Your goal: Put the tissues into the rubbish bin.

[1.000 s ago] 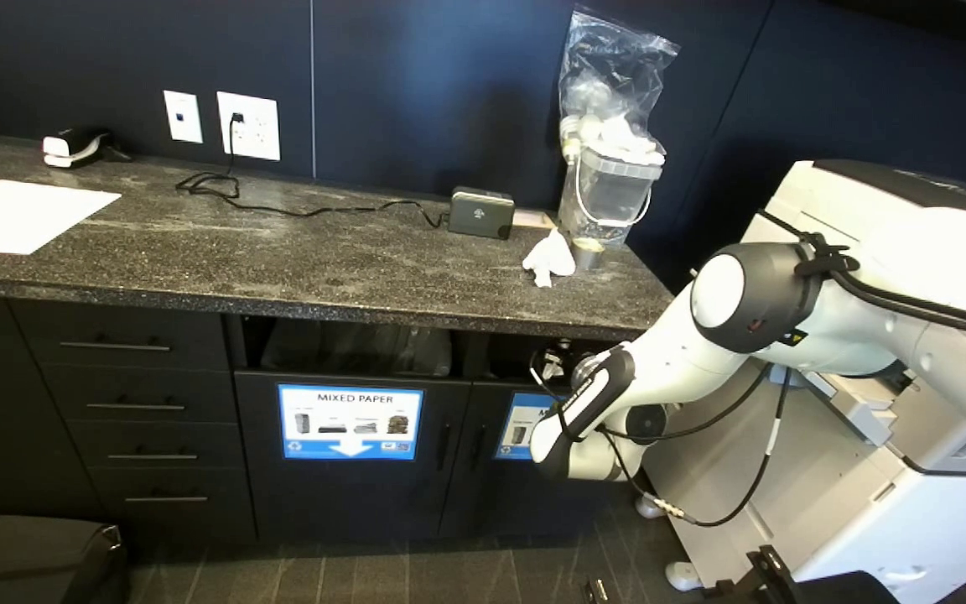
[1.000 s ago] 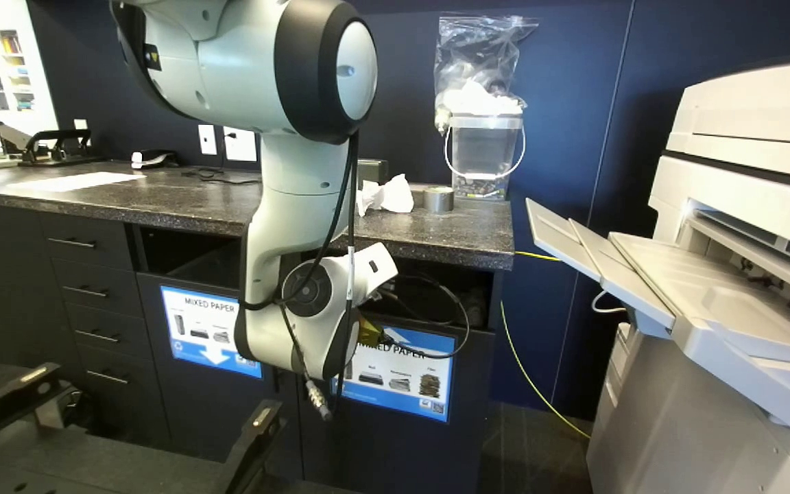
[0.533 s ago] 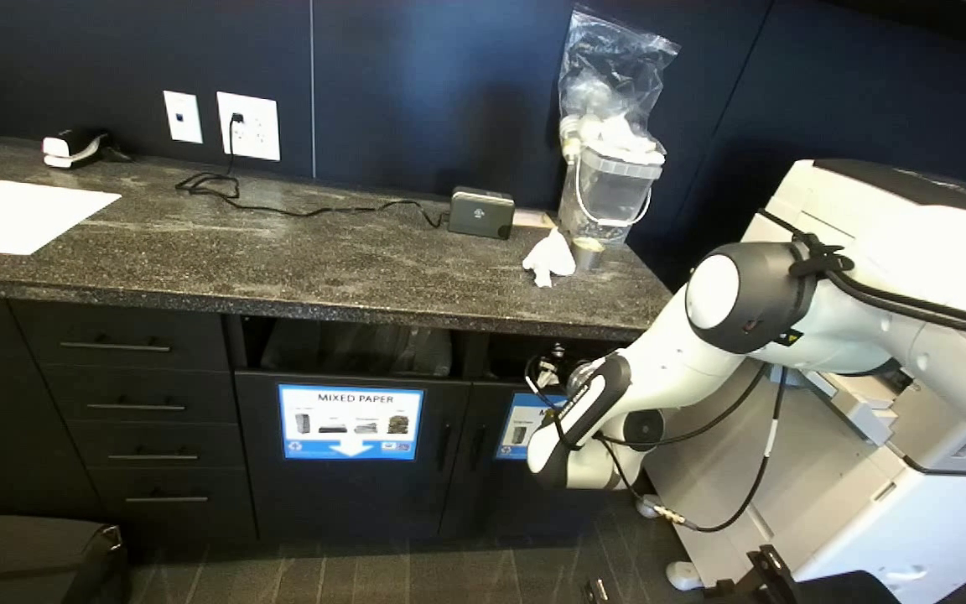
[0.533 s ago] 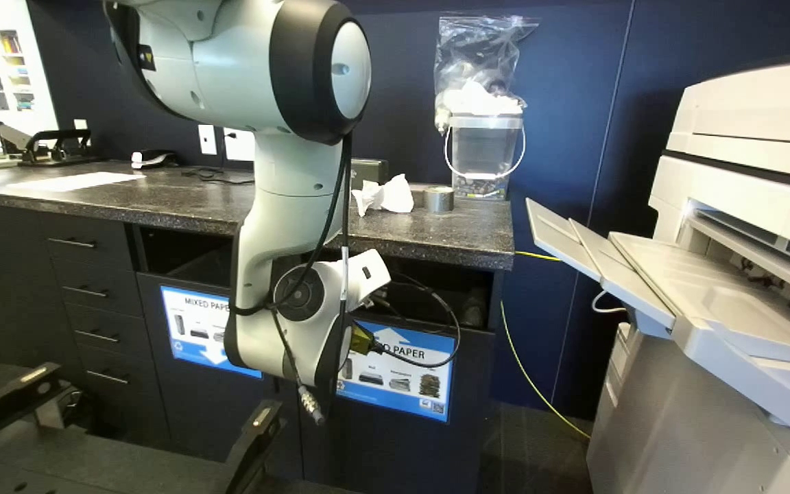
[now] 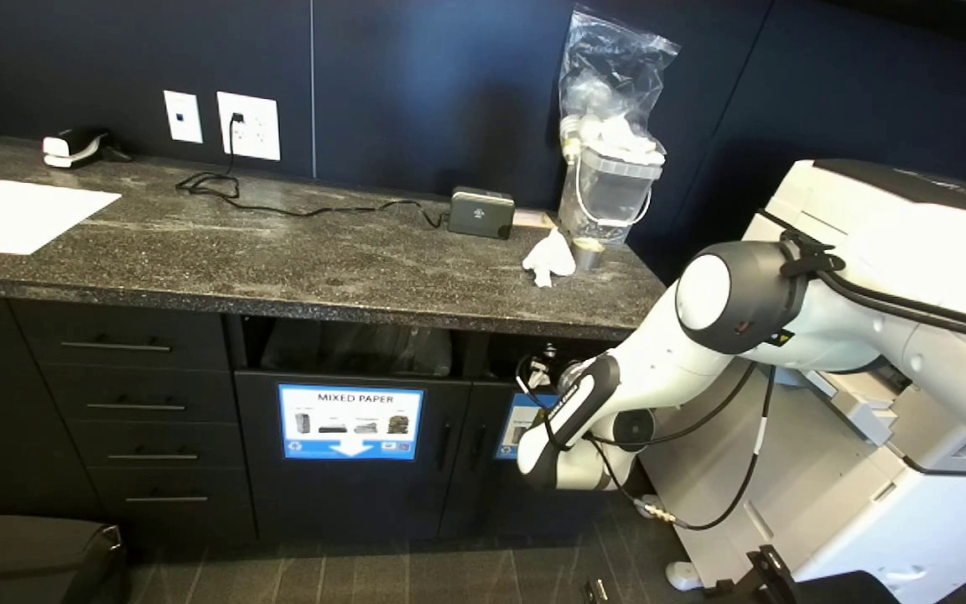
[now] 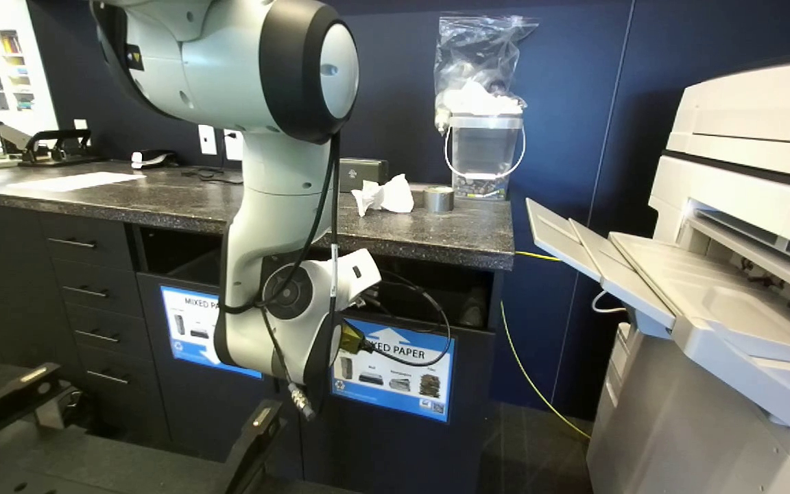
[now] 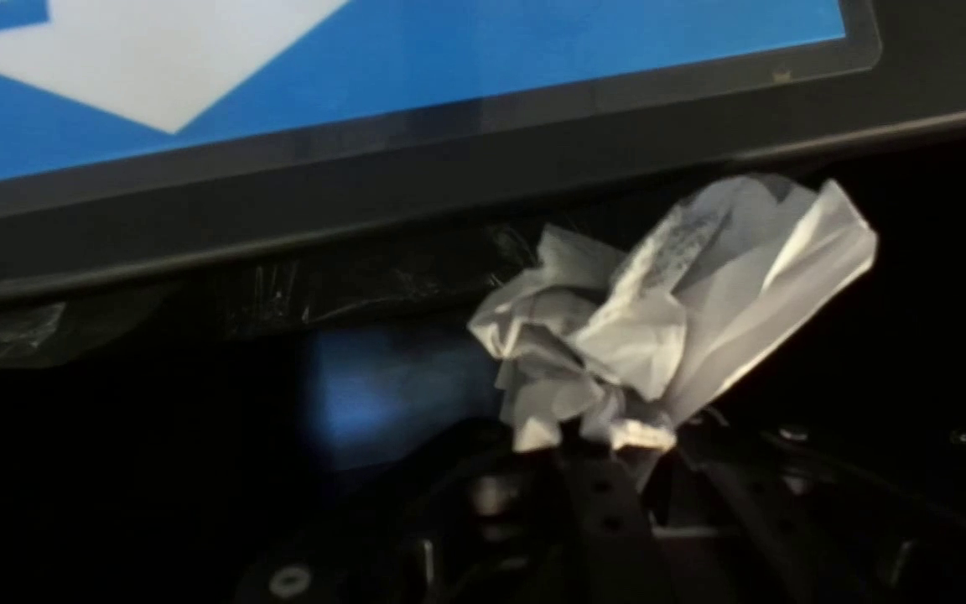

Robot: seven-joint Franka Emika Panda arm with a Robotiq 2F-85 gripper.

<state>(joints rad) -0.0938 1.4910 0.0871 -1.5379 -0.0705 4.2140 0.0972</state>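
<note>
A crumpled white tissue (image 7: pixel 634 335) is pinched between the fingertips of my gripper (image 7: pixel 646 456) in the wrist view. The dark fingers stand close together on its base. Around it is the dark opening of the paper bin, with the bin's front panel (image 7: pixel 416 180) and blue sign at the top of that view. My gripper itself is mostly hidden behind the arm in both exterior views, at the bin slot under the counter. The bin's front panel (image 6: pixel 460 370) shows below the slot. Another white crumpled tissue lies on the counter in both exterior views (image 5: pixel 550 258) (image 6: pixel 395 195).
The counter (image 5: pixel 324 268) overhangs the slot. A silver tape roll (image 6: pixel 439 199), a dark box (image 5: pixel 481 214) and a clear bucket (image 5: pixel 613 189) stand near that tissue. A large printer (image 6: pixel 745 171) stands at the right. Loose cables (image 6: pixel 436 309) hang from the wrist.
The arm has shifted steadily left in both exterior views, its wrist staying at the slot's height. The tissue on the counter has not moved.
</note>
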